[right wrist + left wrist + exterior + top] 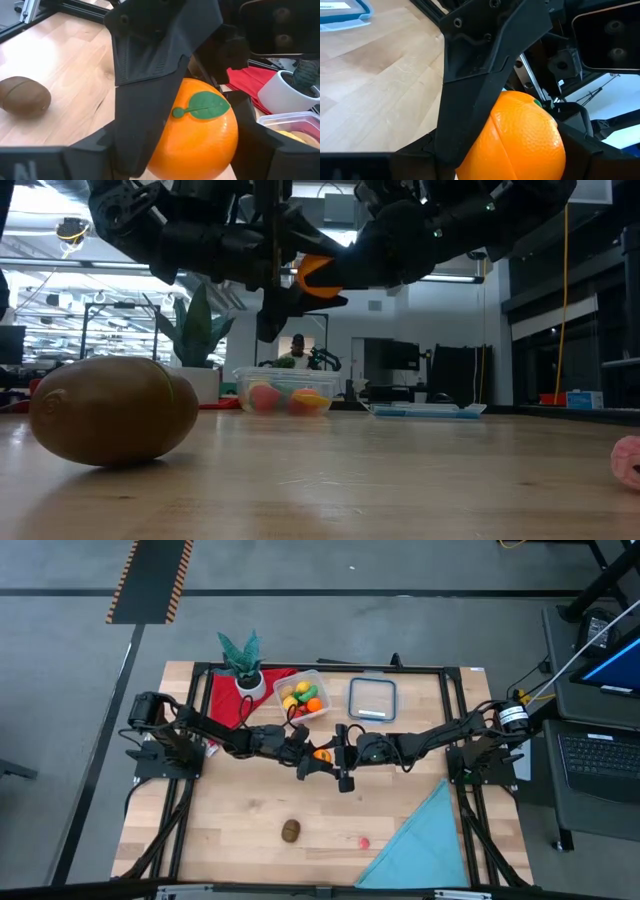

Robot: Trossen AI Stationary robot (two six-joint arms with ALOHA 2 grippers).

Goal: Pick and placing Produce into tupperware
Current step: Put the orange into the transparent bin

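An orange toy fruit [322,753] hangs above the middle of the table, high over the wood in the low view [315,275]. My left gripper [311,752] comes at it from the table's left and my right gripper [336,754] from the right. Both are shut on it, their fingers interleaved around it. The clear tupperware [303,695] stands at the far middle with several yellow, green and orange produce pieces in it. A brown fruit [290,830] and a small pink piece [363,841] lie on the near half of the table. My left gripper has the orange's sides [555,145] between its two fingers [592,155], coming nearly level from the table's left. The right gripper's finger hides its other finger's contact. The orange is lifted clear of the table. My right gripper pinches the orange's sides [227,137] between its two fingers [262,145], coming nearly level from the table's right. The orange's green leaf [205,105] faces this wrist. The left gripper's finger covers the other side of the orange.
A flat clear lid with a blue-grey rim [372,698] lies right of the tupperware. A potted plant [243,658] stands on a red cloth [225,700] at the far left. A light-blue cloth [420,840] covers the near right corner.
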